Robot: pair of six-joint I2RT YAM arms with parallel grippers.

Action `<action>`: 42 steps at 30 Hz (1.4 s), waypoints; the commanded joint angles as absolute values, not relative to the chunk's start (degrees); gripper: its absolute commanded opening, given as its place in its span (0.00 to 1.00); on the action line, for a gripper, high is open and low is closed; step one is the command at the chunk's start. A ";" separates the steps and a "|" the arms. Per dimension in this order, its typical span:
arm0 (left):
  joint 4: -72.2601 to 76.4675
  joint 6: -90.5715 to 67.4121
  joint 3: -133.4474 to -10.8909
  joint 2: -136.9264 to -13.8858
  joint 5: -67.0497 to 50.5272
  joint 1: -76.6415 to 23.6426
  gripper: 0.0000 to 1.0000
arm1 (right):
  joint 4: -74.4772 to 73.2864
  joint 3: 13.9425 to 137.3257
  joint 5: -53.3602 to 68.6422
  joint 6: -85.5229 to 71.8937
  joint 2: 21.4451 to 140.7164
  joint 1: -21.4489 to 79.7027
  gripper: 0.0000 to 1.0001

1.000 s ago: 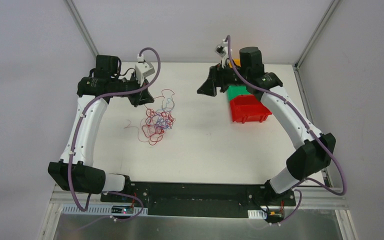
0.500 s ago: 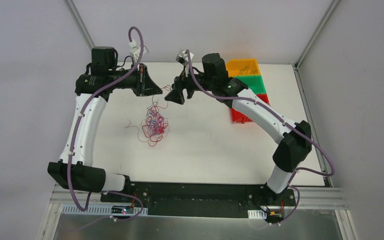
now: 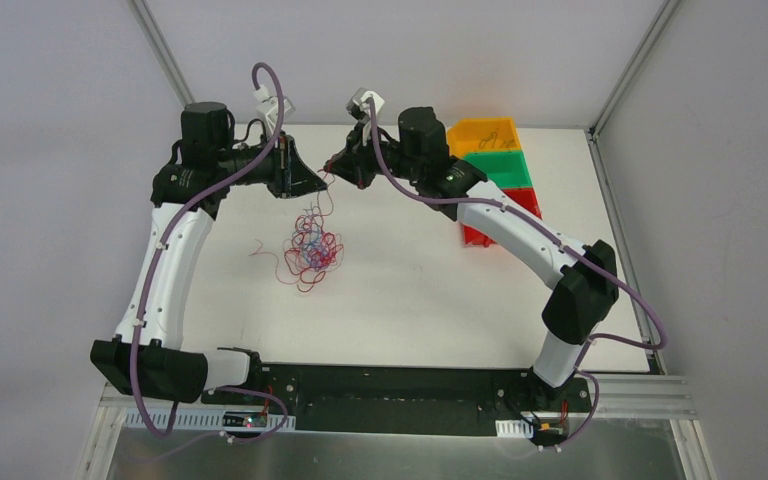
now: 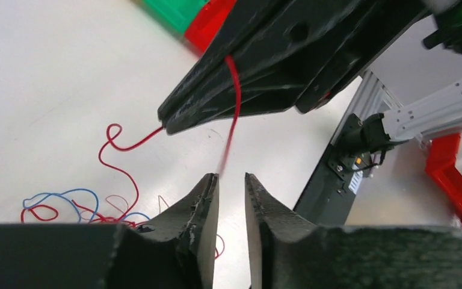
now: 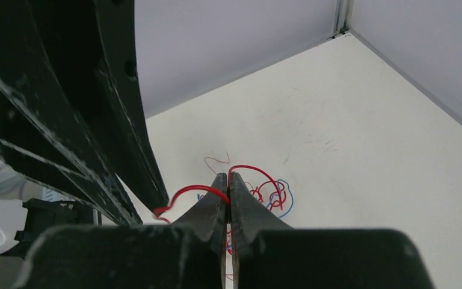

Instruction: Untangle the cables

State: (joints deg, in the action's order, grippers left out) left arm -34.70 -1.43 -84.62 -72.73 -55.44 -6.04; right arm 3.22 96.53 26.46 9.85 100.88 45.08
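The cables (image 3: 310, 250) lie as a tangle of thin red and blue wires on the white table, left of centre. Both grippers meet tip to tip in the air above it. My right gripper (image 3: 332, 170) (image 5: 227, 176) is shut on one red cable (image 5: 186, 191), which arches out on both sides of its jaws. In the left wrist view that red cable (image 4: 236, 96) runs from the right gripper (image 4: 165, 115) down to the tip of my left gripper (image 4: 231, 176) (image 3: 318, 183), whose jaws stand a little apart. More loops of the tangle (image 4: 72, 205) (image 5: 271, 189) show below.
A yellow bin (image 3: 485, 133), a green bin (image 3: 505, 165) and a red bin (image 3: 525, 200) stand in a row at the back right, the red one partly under the right arm. A loose red strand (image 3: 265, 255) trails left of the tangle. Walls close the table's back and sides.
The right arm swung left from the bins to the left gripper and shut on a red cable. The left gripper rose, turned right, and its jaws parted.
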 commanded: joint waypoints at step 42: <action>6.05 -8.80 -67.88 -60.92 -45.35 -9.83 0.96 | 7.56 113.64 26.33 -26.48 99.88 45.13 0.00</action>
